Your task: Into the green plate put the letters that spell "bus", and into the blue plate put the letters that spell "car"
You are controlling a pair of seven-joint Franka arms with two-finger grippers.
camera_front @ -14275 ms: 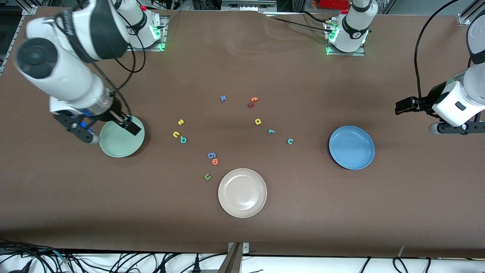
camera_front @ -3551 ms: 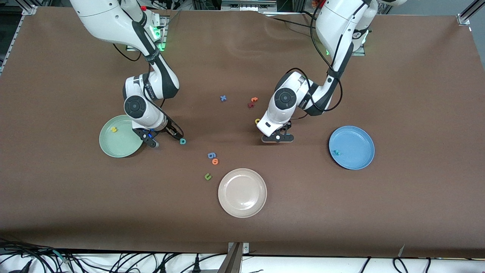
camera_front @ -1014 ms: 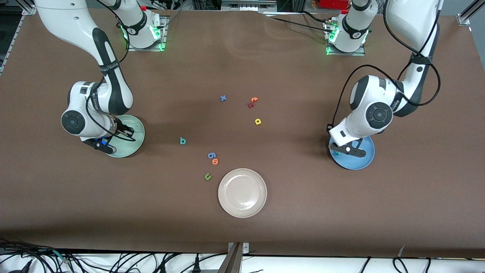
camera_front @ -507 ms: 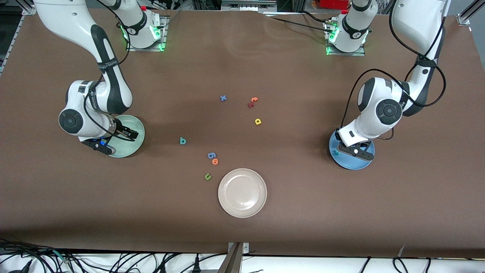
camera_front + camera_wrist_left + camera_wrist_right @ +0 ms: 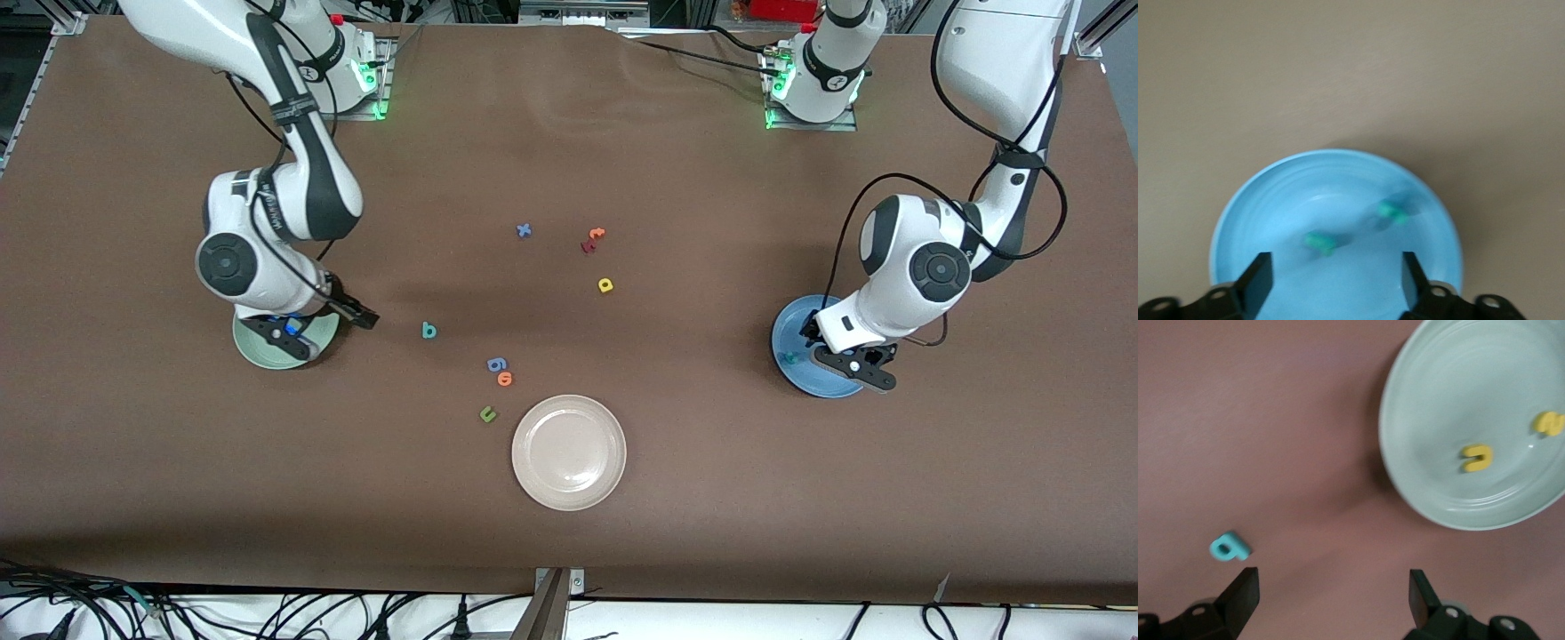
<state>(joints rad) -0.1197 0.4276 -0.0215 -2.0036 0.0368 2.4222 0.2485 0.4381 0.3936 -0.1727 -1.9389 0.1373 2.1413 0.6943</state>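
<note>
Sorting two-thirds done: green plate (image 5: 1405, 463) near the right arm's end holds yellow "u" (image 5: 1477, 457) and "s" (image 5: 1549, 423); blue plate (image 5: 1238, 220) holds two blurred teal letters (image 5: 1319, 242), likely "c" and "r". Right gripper (image 5: 1331, 593) and left gripper (image 5: 1331, 277) both gape empty. You fetch "b" (image 5: 429, 331) and "a" (image 5: 605, 285), mid-table.

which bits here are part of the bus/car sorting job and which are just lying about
Job:
- green plate with yellow "u" and yellow "s"
- teal "b"
- blue plate with two teal letters
- yellow "a"

Lying about:
- cream-white plate
- blue "x"
- orange "t"
- blue "g"
- orange "o"
- green "u"
</note>
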